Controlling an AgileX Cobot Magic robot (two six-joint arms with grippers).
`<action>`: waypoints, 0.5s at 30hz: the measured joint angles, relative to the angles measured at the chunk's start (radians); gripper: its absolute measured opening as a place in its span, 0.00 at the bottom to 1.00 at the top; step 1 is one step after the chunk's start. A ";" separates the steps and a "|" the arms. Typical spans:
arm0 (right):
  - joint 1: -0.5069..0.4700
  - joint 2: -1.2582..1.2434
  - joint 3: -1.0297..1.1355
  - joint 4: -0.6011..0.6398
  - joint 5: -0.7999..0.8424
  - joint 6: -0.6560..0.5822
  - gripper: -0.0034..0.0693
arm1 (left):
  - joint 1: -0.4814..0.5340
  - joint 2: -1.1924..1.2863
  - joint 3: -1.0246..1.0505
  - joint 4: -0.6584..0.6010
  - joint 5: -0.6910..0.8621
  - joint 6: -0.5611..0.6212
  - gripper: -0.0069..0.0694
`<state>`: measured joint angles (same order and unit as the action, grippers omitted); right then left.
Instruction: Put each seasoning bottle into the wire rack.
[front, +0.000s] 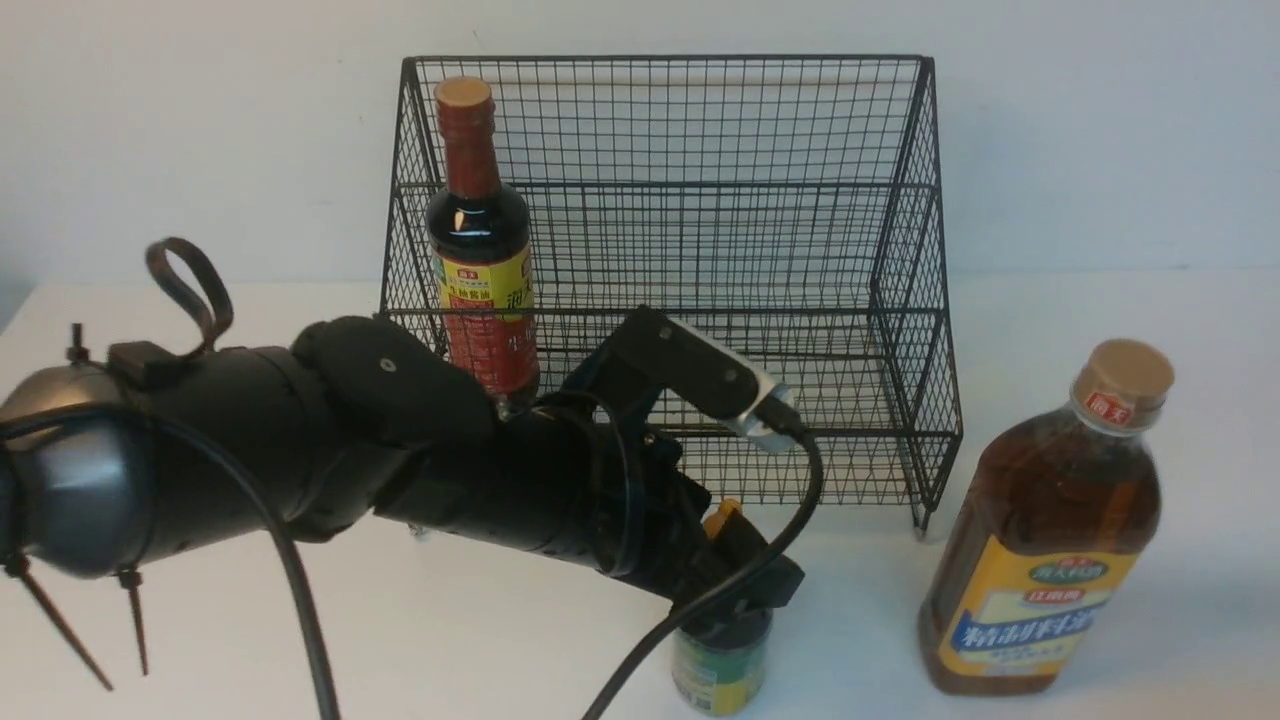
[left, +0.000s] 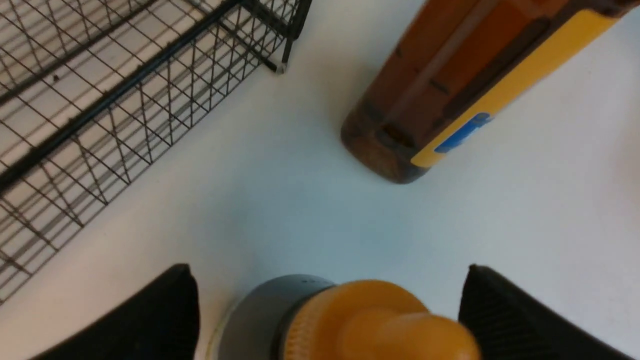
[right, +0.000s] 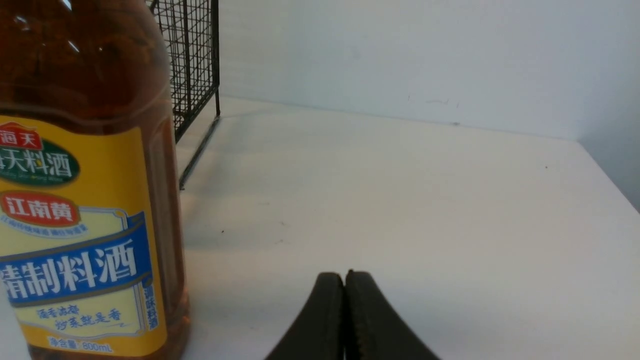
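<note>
Front view first, nearest things first: the small green-label bottle (front: 720, 668) stands upright on the white table (front: 420, 630), out in front of the rack and not in it. The left gripper (front: 742, 585) hangs right over its top. In the left wrist view that gripper (left: 328, 280) has its black fingers (left: 150, 320) spread wide, one on each side of the yellow nozzle (left: 380, 325), with a gap on the left side only, so it grips nothing.

A bit further back and to the right, the large amber bottle (front: 1045, 530) stands upright on the table, just beside the rack's right front corner but outside it. The right wrist view shows the right gripper (right: 345, 310) pressed together and empty, low over the table near that bottle.

Farthest back, against the wall, sits the wire rack (front: 700, 185). The tall dark bottle (front: 482, 270) stands upright inside its left end; the arm hides its foot, so probably the lower tier.
</note>
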<state>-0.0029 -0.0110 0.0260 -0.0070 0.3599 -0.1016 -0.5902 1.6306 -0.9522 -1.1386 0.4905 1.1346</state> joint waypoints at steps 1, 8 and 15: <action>0.000 0.000 0.000 0.000 0.000 0.000 0.03 | 0.000 0.008 0.000 -0.003 0.000 0.004 0.87; 0.000 0.000 0.000 0.000 0.000 0.001 0.03 | 0.000 0.021 -0.004 -0.024 0.016 0.018 0.49; 0.000 0.000 0.000 0.000 0.000 0.001 0.03 | 0.000 -0.050 0.002 0.062 0.097 -0.010 0.50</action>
<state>-0.0029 -0.0110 0.0260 -0.0070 0.3599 -0.1007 -0.5902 1.5809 -0.9502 -1.0766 0.5872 1.1251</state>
